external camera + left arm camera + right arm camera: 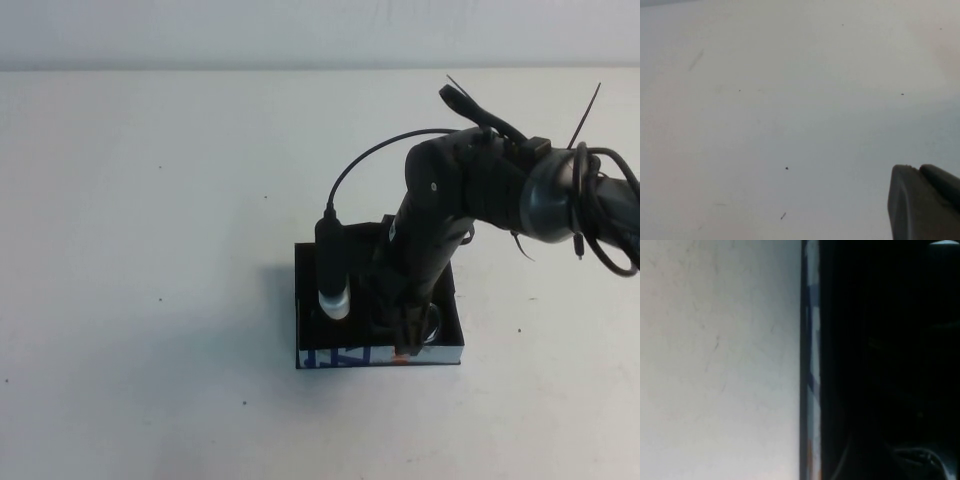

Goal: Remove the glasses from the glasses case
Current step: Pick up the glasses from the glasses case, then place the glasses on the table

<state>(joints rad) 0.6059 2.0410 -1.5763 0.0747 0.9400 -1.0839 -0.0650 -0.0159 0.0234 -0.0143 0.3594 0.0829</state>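
The glasses case [340, 356] is a shallow black box on the white table, its white printed wall facing the near edge. My right arm reaches down into it, and my right gripper [408, 338] is low inside the case by the front wall. Part of the dark glasses [434, 327] shows beside the gripper, the rest hidden by the arm. The right wrist view shows the case's white wall [811, 340], a dark interior and a faint outline of the glasses [917, 457]. My left gripper [918, 168] is out of the high view, shut and empty above bare table.
The white table [150, 250] stretches around the case on all sides. A black cylinder with a white tip [332, 275] on a cable hangs from the right arm over the case's left part.
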